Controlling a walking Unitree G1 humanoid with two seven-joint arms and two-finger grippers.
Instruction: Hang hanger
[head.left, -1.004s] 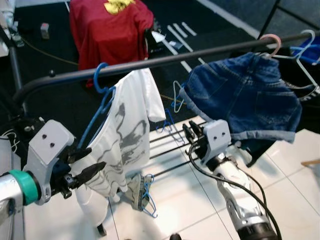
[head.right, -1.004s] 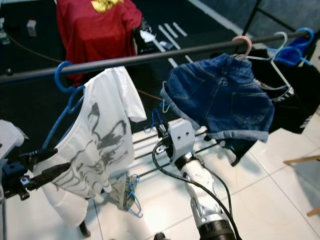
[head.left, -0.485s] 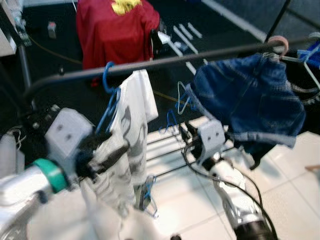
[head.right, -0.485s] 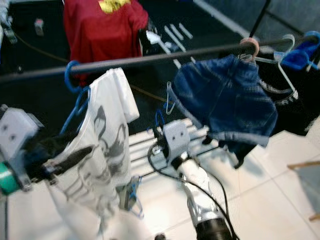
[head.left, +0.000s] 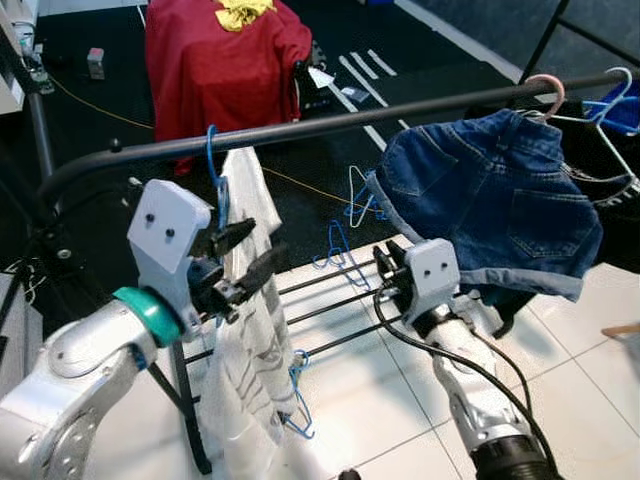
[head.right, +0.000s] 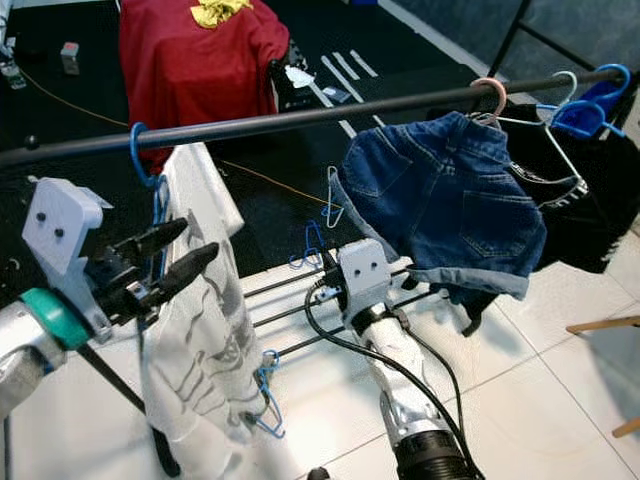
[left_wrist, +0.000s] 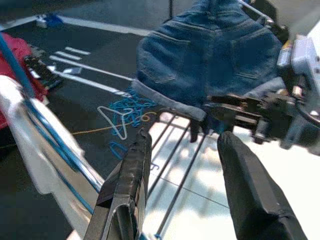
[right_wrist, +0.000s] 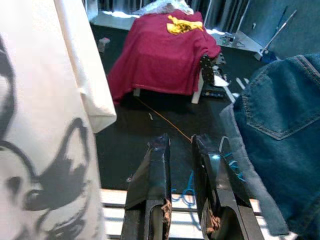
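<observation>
Nearest the camera, at the lower left of the left eye view, the left gripper (head.left: 243, 268) is raised beside the white printed T-shirt (head.left: 250, 350). Its two black fingers are spread apart with nothing between them, as the left wrist view also shows. The shirt hangs free on the blue hanger (head.left: 213, 170), whose hook sits over the dark clothes rail (head.left: 330, 122) at upper left of centre, so the hanging looks done and the parted jaws read as a release.

Right of centre, slightly farther off, the right gripper (head.left: 384, 268) is held up below the rail. In the right wrist view its fingers (right_wrist: 155, 175) stand nearly together with only a thin gap, gripping nothing; the arm seems merely parked clear of the garments.

Beyond it, at the upper right, denim shorts (head.left: 500, 200) hang from a pink hanger (head.left: 545, 88) on the same rail, kept well apart from the shirt so each garment drapes freely. Spare blue hangers (head.left: 340, 245) lie on the dark floor below the rail.

Farthest back, at the top left, a red cloth (head.left: 220, 55) drapes over some piece of furniture.
</observation>
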